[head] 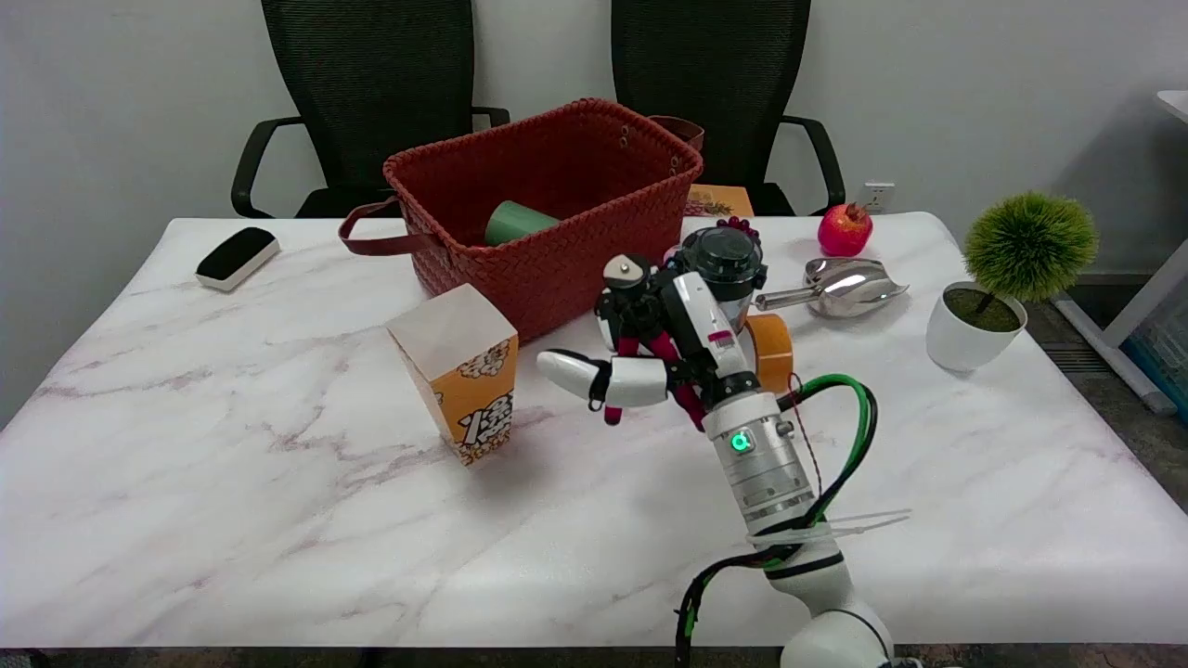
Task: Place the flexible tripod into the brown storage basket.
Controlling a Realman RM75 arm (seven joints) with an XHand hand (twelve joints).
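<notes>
My right hand point(670, 345) grips the flexible tripod point(627, 306), a black tripod with red-and-black legs and a round silver-topped head. The tripod is held upright above the table, its legs poking out below my fingers. The thumb point(594, 373) sticks out to the left. The brown woven storage basket point(557, 255) with strap handles stands just behind and left of the hand, with a green cylinder point(516, 223) lying inside it. The tripod sits in front of the basket's near right corner, outside it.
An orange popcorn box point(459, 380) stands left of the hand. Behind the hand are a dark round jar point(724, 260), an orange tape roll point(772, 351) and a metal scoop point(840, 288). A pomegranate point(845, 229), a potted plant point(998, 278) and a black-and-white eraser point(237, 257) lie farther off.
</notes>
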